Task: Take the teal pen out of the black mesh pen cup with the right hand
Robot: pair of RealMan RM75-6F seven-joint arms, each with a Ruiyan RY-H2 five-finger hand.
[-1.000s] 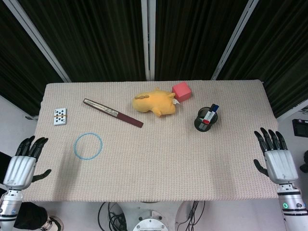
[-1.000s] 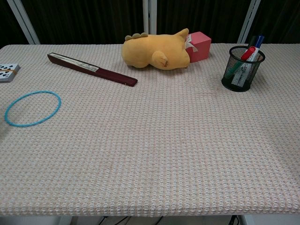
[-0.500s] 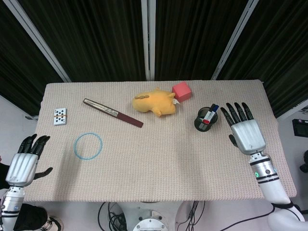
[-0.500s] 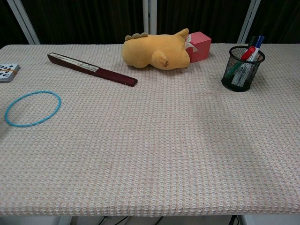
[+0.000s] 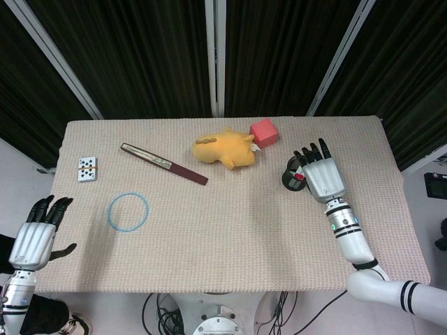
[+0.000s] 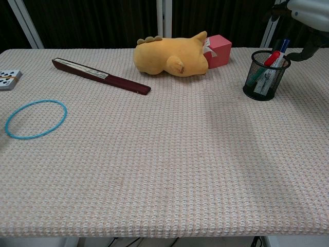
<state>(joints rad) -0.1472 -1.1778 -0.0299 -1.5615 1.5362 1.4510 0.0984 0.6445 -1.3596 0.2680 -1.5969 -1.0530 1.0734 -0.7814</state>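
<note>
The black mesh pen cup [image 6: 266, 75] stands at the right back of the table and holds several pens. Through its mesh the teal pen [image 6: 258, 77] shows leaning, beside a red-capped and a blue-capped pen. In the head view my right hand [image 5: 323, 176] hovers over the cup [image 5: 289, 179] with its fingers spread and holds nothing; it covers most of the cup's right side. The chest view catches only the underside of that hand [image 6: 307, 11] above the cup. My left hand [image 5: 35, 237] hangs open off the table's left front corner.
A yellow plush toy [image 5: 225, 148] and a red box [image 5: 264, 132] lie just left of the cup. A dark red closed fan [image 5: 164, 164], a blue ring [image 5: 128, 211] and small spotted tiles [image 5: 87, 169] sit on the left half.
My right hand has moved from the table's right edge leftward and away from me, ending up above the pen cup. The left hand has barely shifted.
</note>
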